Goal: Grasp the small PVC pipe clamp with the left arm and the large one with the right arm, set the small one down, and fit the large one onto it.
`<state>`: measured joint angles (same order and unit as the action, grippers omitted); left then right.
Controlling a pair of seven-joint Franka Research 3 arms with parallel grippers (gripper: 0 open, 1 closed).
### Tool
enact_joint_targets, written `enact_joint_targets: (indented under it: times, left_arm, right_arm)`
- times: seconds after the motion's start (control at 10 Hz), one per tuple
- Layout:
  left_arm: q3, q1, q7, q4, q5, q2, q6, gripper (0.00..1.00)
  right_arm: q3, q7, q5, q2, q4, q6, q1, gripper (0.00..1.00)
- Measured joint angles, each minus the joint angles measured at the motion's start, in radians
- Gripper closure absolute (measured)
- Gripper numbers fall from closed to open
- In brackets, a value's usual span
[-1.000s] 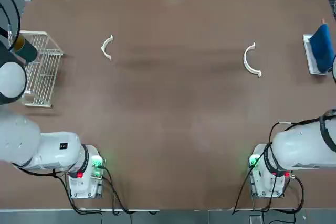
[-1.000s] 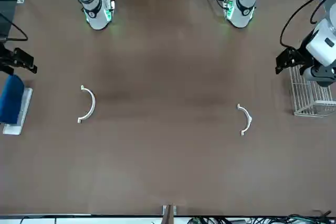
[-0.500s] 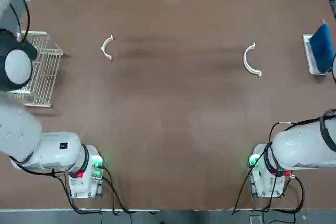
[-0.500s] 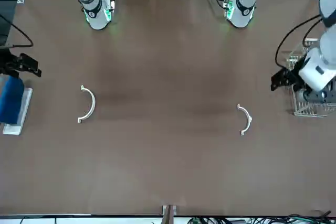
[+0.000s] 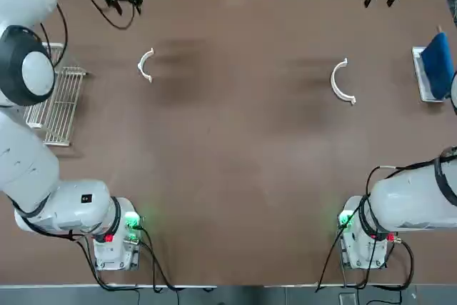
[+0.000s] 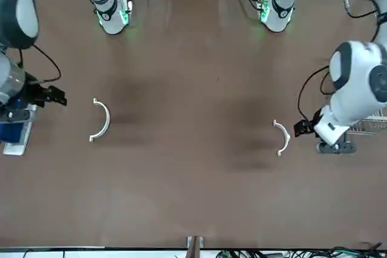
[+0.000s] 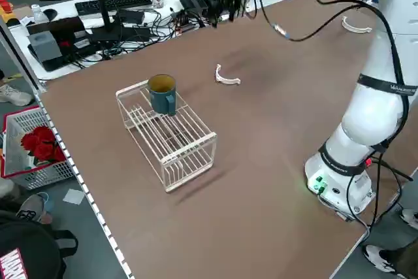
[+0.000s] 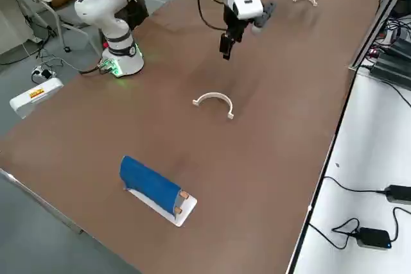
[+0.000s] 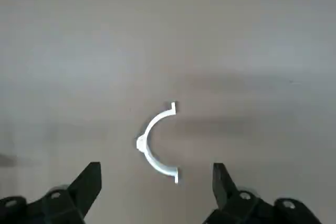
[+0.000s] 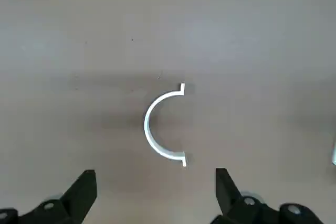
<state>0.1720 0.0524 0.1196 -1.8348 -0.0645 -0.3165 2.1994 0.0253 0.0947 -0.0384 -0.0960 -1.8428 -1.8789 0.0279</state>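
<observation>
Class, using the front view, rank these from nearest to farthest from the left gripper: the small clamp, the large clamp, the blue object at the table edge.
From the left gripper:
1. Small clamp, right beside it.
2. Large clamp, across the table on the right arm's side.
3. Blue object, at that far edge.

Small clamp (image 5: 146,65), large clamp (image 5: 342,81), flat, apart.

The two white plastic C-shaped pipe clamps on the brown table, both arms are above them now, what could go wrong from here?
The small white C-shaped clamp lies flat and thin, so the open left gripper may pinch it poorly or flip it.

The large white C-shaped clamp also lies flat under the open right gripper; a finger landing on its arc could skid it across the bare brown table.

The clamps lie far apart, so fitting them needs careful alignment.
</observation>
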Motion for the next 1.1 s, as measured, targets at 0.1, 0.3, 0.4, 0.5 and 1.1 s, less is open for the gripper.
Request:
enact_joint_targets:
  times: [0.1,0.3,0.4,0.5,1.1]
  left_arm:
    - [0.0,0.0,0.018,-0.073,-0.044,-0.025,0.091,0.08]
    - [0.0,0.001,0.036,-0.116,-0.083,-0.092,0.163,0.14]
    - [-0.001,0.004,0.038,-0.118,-0.102,-0.124,0.184,0.16]
    - [-0.002,0.015,0.039,-0.119,-0.118,-0.153,0.202,0.18]
    - [-0.001,0.04,0.038,-0.152,-0.153,-0.213,0.257,0.4]
  right_arm:
    - [-0.002,-0.013,0.0,-0.003,-0.086,-0.093,-0.005,0.01]
    - [-0.003,-0.058,0.0,-0.006,-0.232,-0.259,-0.028,0.02]
    - [-0.005,-0.081,0.0,-0.009,-0.296,-0.352,-0.039,0.02]
    - [-0.007,-0.103,0.0,-0.021,-0.35,-0.441,-0.048,0.03]
    - [-0.008,-0.15,0.0,-0.247,-0.449,-0.793,-0.057,0.24]
